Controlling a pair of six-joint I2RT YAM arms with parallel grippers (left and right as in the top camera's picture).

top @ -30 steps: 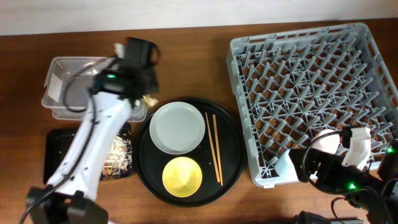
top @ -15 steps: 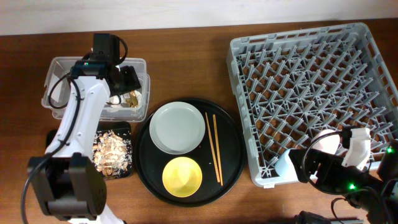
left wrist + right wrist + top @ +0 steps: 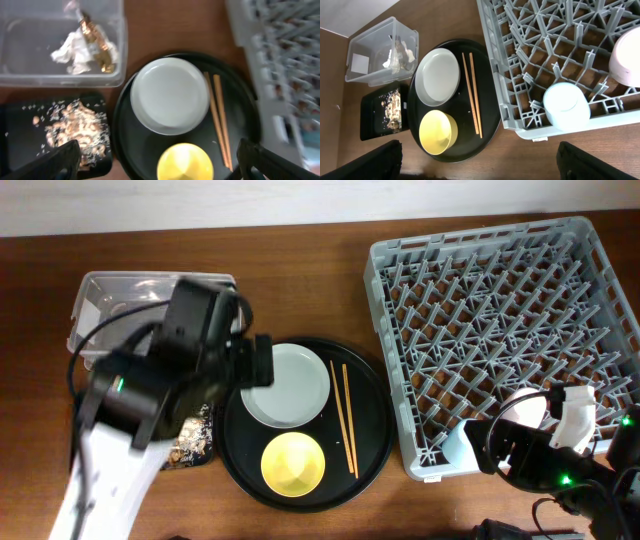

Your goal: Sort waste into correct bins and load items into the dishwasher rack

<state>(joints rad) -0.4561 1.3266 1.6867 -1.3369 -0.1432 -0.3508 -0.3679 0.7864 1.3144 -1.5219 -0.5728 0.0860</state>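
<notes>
Left pincer [image 3: 159, 150] has swung off the tub [image 3: 20, 80] and is now over the round tray [image 3: 125, 145]. Jaws wide, empty. Plate [image 3: 170, 95] just ahead of it, bowl [image 3: 185, 162] beneath. Chopsticks [image 3: 217, 120] ahead-right, long axis pointing away. Left arm nearer. Right pincer [image 3: 480, 165] spread, empty, hangs by the rack [image 3: 530, 60].

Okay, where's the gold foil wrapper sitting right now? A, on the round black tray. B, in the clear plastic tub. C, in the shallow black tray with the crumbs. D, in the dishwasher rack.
B: the left wrist view shows the foil wrapper lying against the crumpled tissue inside the clear tub, while the shallow black tray holds the food scraps.
</notes>
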